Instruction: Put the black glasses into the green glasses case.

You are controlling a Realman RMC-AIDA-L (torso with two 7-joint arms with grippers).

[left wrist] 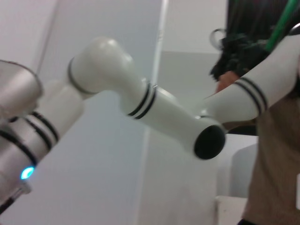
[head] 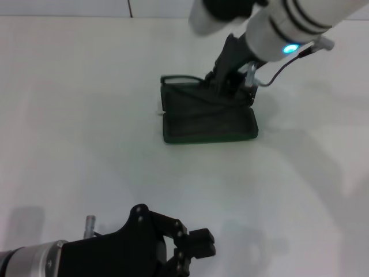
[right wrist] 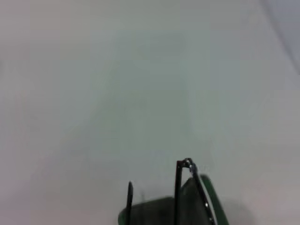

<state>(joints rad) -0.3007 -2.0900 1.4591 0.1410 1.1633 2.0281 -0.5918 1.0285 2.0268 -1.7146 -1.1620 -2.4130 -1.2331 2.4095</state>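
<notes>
The right gripper (head: 230, 81) holds the black glasses (head: 184, 81) over the open green glasses case (head: 210, 124) near the desk's (head: 86, 115) far edge, jaws pinching them. The left gripper (head: 196, 245) moves above the near edge, jaws pressed together.

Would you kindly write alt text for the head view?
The right claw reaches over the far side of an open green case on a white table, with the black glasses at its rim. The left claw moves above the near edge.
</notes>
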